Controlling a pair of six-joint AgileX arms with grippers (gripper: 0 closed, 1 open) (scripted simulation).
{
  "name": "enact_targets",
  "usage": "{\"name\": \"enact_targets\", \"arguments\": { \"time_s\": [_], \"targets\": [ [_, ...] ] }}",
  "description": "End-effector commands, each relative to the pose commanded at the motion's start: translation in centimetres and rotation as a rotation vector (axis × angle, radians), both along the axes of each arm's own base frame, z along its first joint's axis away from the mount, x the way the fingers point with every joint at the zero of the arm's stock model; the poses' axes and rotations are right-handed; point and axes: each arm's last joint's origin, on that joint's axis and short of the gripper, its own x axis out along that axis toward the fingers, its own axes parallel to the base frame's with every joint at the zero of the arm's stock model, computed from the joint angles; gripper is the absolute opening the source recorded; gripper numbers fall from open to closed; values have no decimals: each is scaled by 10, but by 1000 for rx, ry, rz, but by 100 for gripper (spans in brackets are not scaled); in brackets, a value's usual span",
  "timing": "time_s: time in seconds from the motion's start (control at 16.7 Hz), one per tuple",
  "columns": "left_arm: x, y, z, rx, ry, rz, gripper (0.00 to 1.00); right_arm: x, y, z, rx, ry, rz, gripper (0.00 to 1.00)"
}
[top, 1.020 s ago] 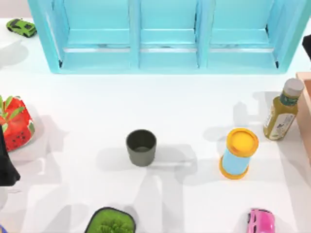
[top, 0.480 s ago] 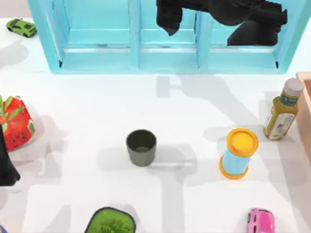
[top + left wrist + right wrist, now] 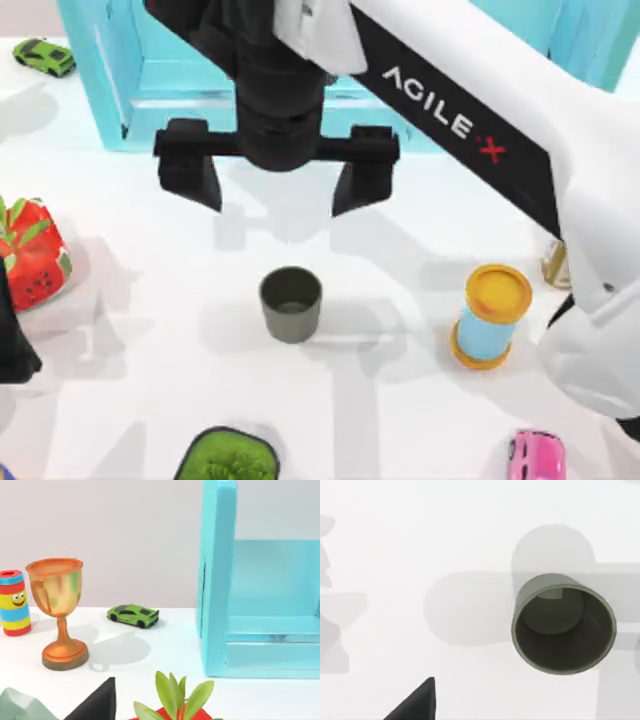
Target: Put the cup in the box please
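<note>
Cup [image 3: 291, 303]: being left upright and ungrasped near the middle of the counter [image 3: 400, 240], its inside empty. Right end effector [image 3: 277, 186]: being held above the counter just behind the cup, fingers spread wide — nothing pinched. Left end effector: being kept at the counter's left edge; finger state cannot be told. Progress — grasp, carry and placing in the box are all being awaited.

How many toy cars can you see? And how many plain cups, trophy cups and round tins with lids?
Toy cars: 2, the green car and the pink car
Plain cups: 1, the grey cup
Trophy cups: 1, the orange trophy cup
Round tins: 2, the blue tin with the yellow lid and the smiley tin with the red lid
Total: 6
</note>
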Motion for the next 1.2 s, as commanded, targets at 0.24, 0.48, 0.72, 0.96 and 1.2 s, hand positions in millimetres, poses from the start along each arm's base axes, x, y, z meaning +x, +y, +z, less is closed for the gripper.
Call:
{"name": "enact_targets", "arguments": {
  "time_s": [0.24,0.48,0.72,0.96,1.2],
  "targets": [
    [0,0,0,0,0,0,100,-11,23,-30,-56,50,0,100],
    [0,0,0,0,0,0,100,-12,25,-33,-63,55,0,100],
    [0,0,0,0,0,0,100,-9,25,-37,-63,56,-3,100],
    [0,0,0,0,0,0,100,-3,30,-57,-62,55,0,100],
    [0,0,0,0,0,0,100,1,31,-97,-71,62,-1,100]
  ]
}}
